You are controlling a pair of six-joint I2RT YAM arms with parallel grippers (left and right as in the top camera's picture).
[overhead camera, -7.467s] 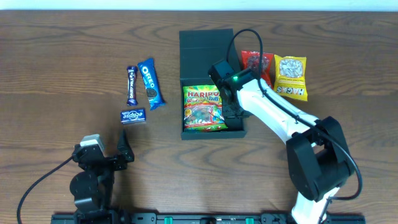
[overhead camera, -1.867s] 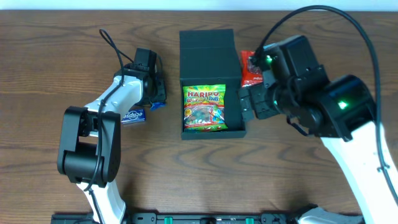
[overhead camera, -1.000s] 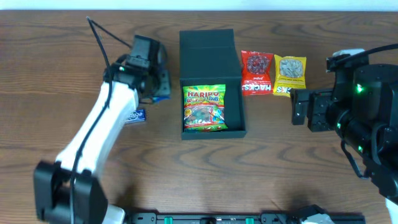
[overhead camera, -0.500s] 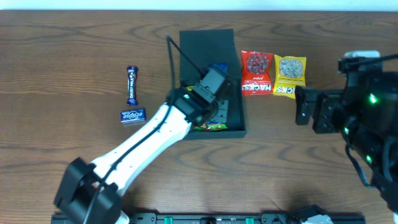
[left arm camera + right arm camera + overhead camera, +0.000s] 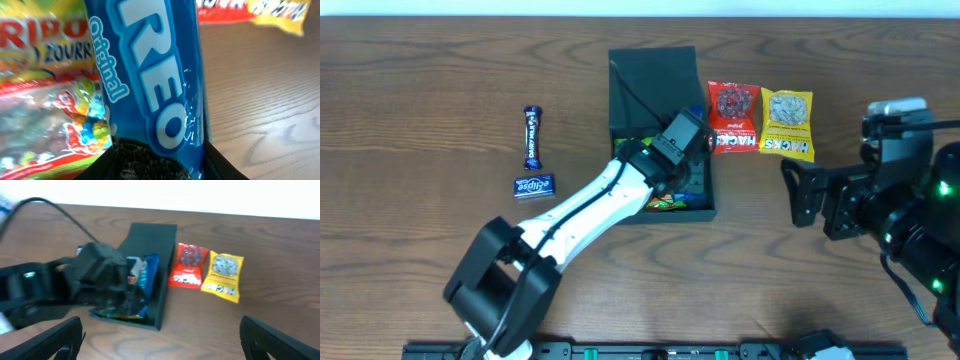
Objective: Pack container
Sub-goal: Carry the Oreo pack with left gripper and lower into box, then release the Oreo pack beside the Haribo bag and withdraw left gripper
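The container point(image 5: 712, 208) is a dark box in the middle of the table, with its flap lid point(image 5: 652, 70) lying open behind it. A green Haribo bag point(image 5: 40, 100) lies inside it. My left gripper point(image 5: 682, 140) hangs over the box's right half, shut on a blue Oreo packet point(image 5: 150, 75). The dark fingers press the packet's sides at the bottom of the left wrist view. The packet hangs beside the Haribo bag, near the right wall point(image 5: 162, 300). My right gripper point(image 5: 817, 200) stands open over bare wood to the right of the box, with nothing between its fingers.
A red Hacks packet point(image 5: 733, 118) and a yellow packet point(image 5: 787, 125) lie side by side just right of the lid. A dark blue bar point(image 5: 531, 137) and a small Eclipse box point(image 5: 534, 185) lie at the left. The left arm stretches diagonally from the front left.
My left arm has carried the Oreo packet from the left side of the table to over the container. The right arm has drawn back to the right.
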